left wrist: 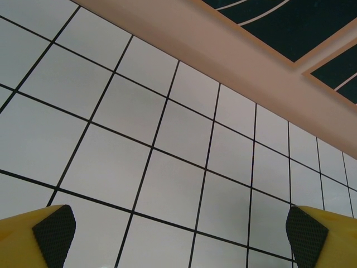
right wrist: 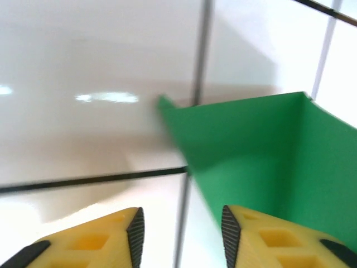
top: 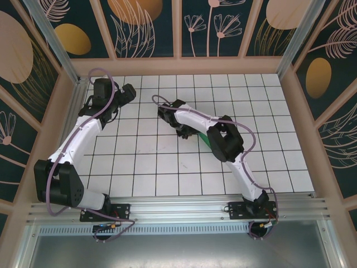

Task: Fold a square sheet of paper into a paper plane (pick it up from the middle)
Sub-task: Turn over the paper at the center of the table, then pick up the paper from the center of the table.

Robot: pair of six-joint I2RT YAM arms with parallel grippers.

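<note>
The right gripper [right wrist: 181,231] stands partly parted, low over the white tiled surface [top: 145,167], grasping nothing. The green paper [right wrist: 262,151], folded with one flap raised, lies just beside its right finger. Seen from above, the paper sits mid-surface, a little right of centre, mostly under the right arm. The left gripper [left wrist: 179,234] hangs released, spread wide, over tiles at the far left.

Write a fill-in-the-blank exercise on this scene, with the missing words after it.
The paper is ___ in colour.
The left gripper stands wide ___ over bare tiles.
From above, the paper is partly hidden by the ___ arm.
Missing words: green; open; right.
</note>
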